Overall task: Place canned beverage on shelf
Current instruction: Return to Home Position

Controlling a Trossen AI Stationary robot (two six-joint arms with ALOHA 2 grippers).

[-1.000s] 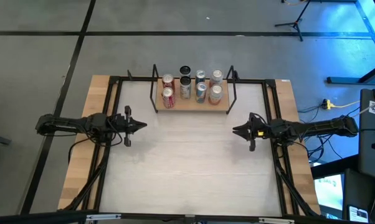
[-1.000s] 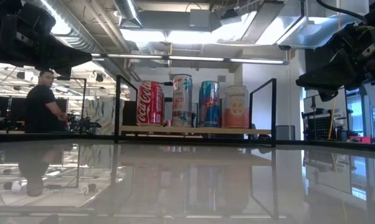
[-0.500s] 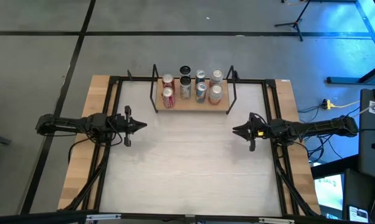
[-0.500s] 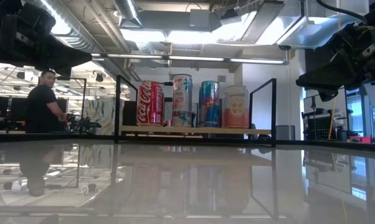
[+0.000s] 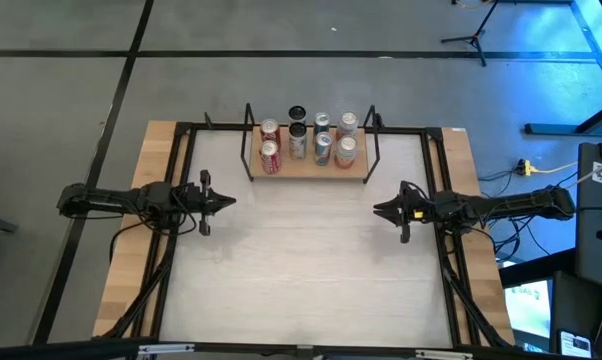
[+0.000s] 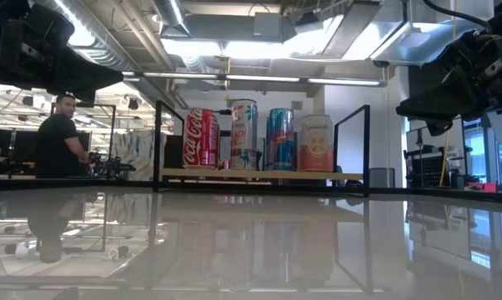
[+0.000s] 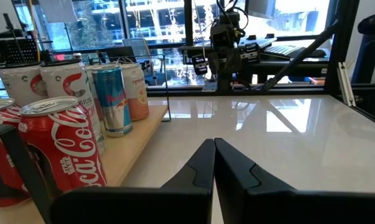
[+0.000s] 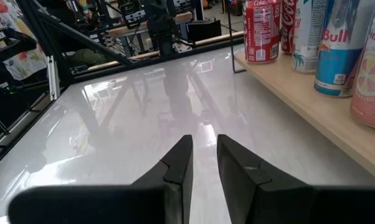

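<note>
Above glossy white tabletop (image 5: 301, 270): left jaws clenched, right jaws slightly parted; person (image 6: 57, 137) in room beyond.

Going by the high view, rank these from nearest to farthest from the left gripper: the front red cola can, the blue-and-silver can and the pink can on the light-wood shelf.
From the left gripper:
1. The front red cola can, at the light-wood shelf's left end.
2. The blue-and-silver can, right of centre.
3. The pink can, at the right end.
</note>
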